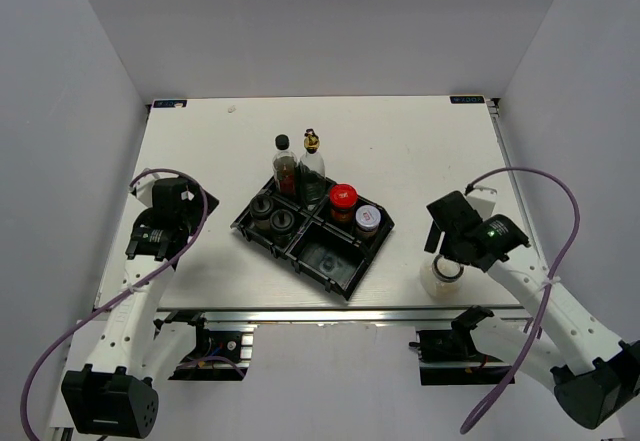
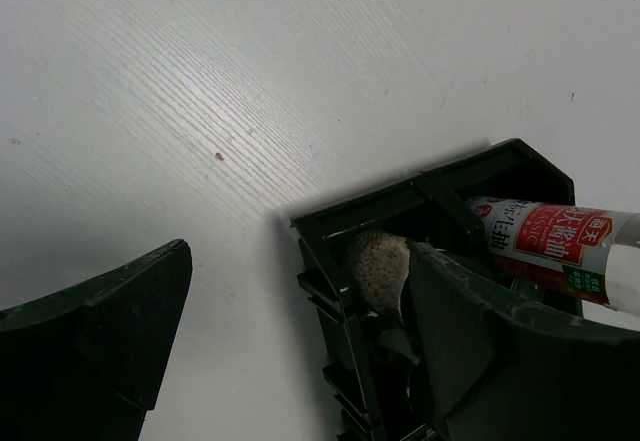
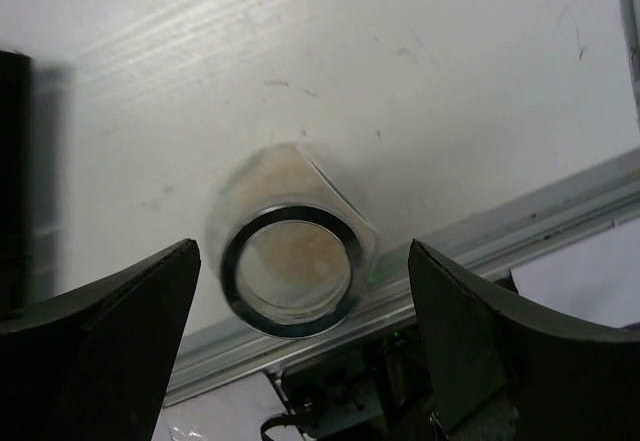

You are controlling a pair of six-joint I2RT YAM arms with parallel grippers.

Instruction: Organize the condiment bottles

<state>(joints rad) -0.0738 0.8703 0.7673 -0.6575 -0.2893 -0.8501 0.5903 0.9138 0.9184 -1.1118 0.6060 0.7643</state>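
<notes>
Right gripper (image 3: 302,253): jaws spread wide, nothing held. It hangs directly above the wide clear jar (image 3: 290,273), one finger on each side of it and neither touching the glass. The jar stands upright on the table (image 1: 420,151), close to the near edge and well apart from the black tray (image 1: 350,279), on its right.

Left gripper (image 2: 300,253): also open and empty, over bare table just left of the tray.

Tray contents: a black-capped bottle (image 1: 284,164) and the gold-spouted bottle (image 1: 312,161) in the far compartment; the red-lidded jar (image 1: 343,201) and silver-lidded jar (image 1: 368,219) on the right; two black caps (image 1: 273,215) on the left. The near compartment holds nothing.

Assessment: six items are placed and the wide jar is the last one out. The step in hand is its pickup. The next move calls for a straight descent, closing on the body below the rim. The glass is smooth and wide, so an off-centre grip could slip or tip it.
</notes>
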